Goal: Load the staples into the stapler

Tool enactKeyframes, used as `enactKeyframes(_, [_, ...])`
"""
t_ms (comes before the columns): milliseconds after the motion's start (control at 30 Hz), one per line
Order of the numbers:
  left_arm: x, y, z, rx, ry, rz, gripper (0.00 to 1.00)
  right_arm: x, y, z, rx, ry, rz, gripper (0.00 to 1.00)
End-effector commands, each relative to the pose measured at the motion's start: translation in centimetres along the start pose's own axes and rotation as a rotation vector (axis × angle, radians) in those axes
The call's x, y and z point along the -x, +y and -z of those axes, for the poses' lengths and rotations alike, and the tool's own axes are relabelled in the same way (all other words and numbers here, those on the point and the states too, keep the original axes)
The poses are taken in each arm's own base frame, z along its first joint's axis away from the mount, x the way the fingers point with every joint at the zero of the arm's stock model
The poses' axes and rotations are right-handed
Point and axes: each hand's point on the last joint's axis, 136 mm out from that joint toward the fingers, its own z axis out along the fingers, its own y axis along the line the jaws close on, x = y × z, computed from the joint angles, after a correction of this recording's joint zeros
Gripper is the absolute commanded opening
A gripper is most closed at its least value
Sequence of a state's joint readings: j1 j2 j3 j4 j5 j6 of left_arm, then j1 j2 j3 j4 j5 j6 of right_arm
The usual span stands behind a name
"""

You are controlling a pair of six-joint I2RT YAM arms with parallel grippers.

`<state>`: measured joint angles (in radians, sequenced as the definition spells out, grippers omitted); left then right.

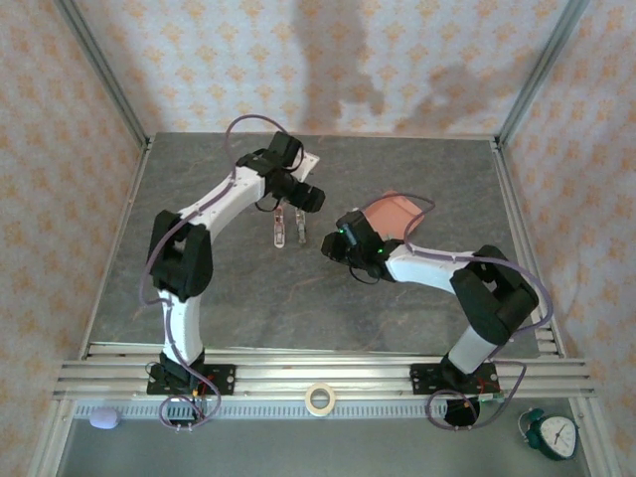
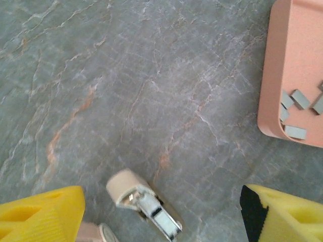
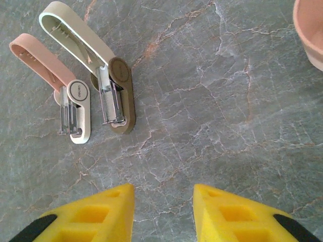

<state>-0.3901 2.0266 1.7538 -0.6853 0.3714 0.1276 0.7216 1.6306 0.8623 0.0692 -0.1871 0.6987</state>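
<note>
Stapler (image 3: 75, 108): pink arm, white base, lying on the table (image 3: 212, 116) and swung fully open with the metal channel facing up. Probably laid so to take a strip from above without being held.
Second stapler (image 3: 117, 98): cream arm on a brown base, just beside the pink one, likewise open (by its colour, not the one wanted).
Staples (image 2: 301, 99): several small grey strips, loose in one corner of the shallow pink tray (image 2: 275, 75), well apart from both staplers. Gathered there, presumably, so as not to scatter over the table.
Left tool (image 2: 162, 206): fingers wide apart with nothing gripped, moving above an opened stapler whose channel shows between them. Hard to tell from that view which of the two it is. Seemingly coming in to grasp the stapler.
Right tool (image 3: 164, 201): a narrower gap, also empty, aimed across bare table toward the two staplers, with the tray rim at the upper right corner of its view.
Step in hand: judged to be the very start, with no strip picked up and no strip made out in the channel.
Next move: likely a pinch on one strip in the tray. Thin and flat against the tray floor, so a risk of slipping or of lifting two at once.
</note>
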Motion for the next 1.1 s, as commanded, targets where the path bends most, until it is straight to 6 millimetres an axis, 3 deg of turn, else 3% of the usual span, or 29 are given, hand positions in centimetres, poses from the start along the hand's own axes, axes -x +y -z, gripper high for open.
enactKeyframes(0, [-1.1,-0.1,-0.7,-0.039,0.112,-0.081,0.8,0.5,-0.1,0.8,-0.004,-0.031,0.01,0.36])
enactKeyframes(267, [-0.6,0.6,-3.6,-0.058,0.188,-0.17,0.76,0.2,-0.8,0.7,-0.031,-0.024,0.022,0.36])
enactKeyframes(533, [-1.9,1.2,-4.9,-0.063,0.271,-0.239,0.75,0.1,-1.0,0.5,-0.043,-0.018,0.028,0.36])
enactKeyframes(900, [-2.8,-0.3,-4.5,-0.154,0.297,-0.253,0.72,0.1,-0.8,0.1,-0.043,-0.008,0.026,0.36])
enactKeyframes(1067, [-2.9,-0.7,-4.0,-0.175,0.298,-0.273,0.65,0.2,-0.7,0.1,-0.044,-0.009,0.026,0.36])
